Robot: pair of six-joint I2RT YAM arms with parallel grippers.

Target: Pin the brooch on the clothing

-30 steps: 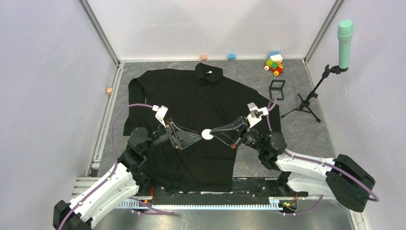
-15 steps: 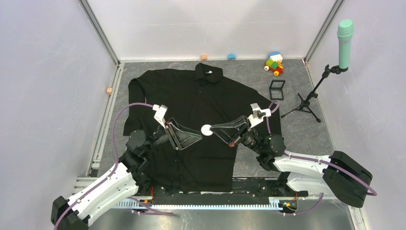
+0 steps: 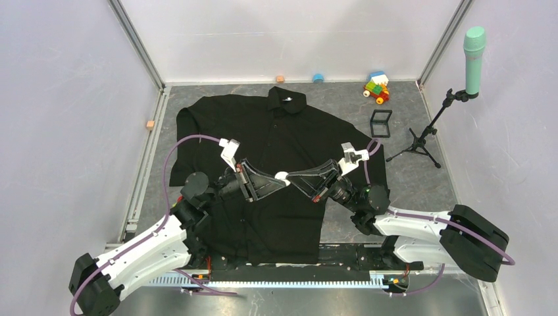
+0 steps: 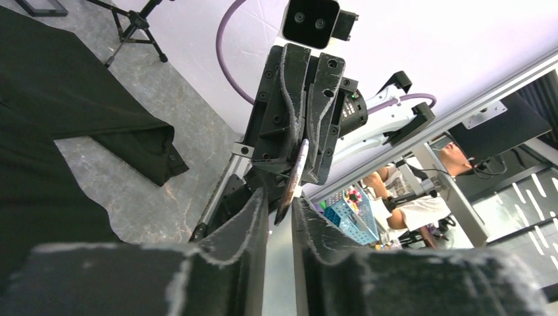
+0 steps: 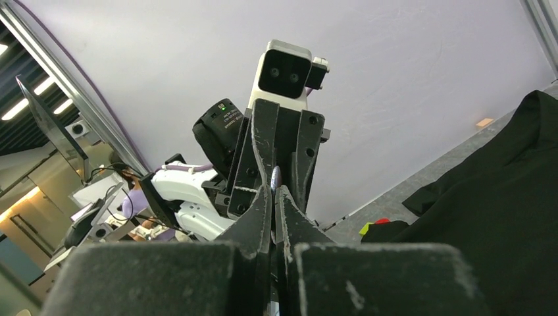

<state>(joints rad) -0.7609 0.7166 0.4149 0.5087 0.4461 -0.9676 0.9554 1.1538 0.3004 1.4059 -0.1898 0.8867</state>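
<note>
Top external view: the right gripper (image 3: 293, 178) is closed on the brooch (image 3: 281, 176) and holds it with a round side up above the middle of the worktop (image 3: 421, 191). The left gripper (image 3: 284, 182) meets it tip to tip, its fingers narrowly apart around the brooch's rim; whether they touch it I cannot tell. Below them the shirt (image 3: 276, 125) lies from the far edge to the near edge. Grey worktop shows along the left and right edges.

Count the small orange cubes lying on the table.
2. One orange cube lies near the left wall, beside the shirt; the other cube sits at the far wall. The shirt may hide more.
</note>
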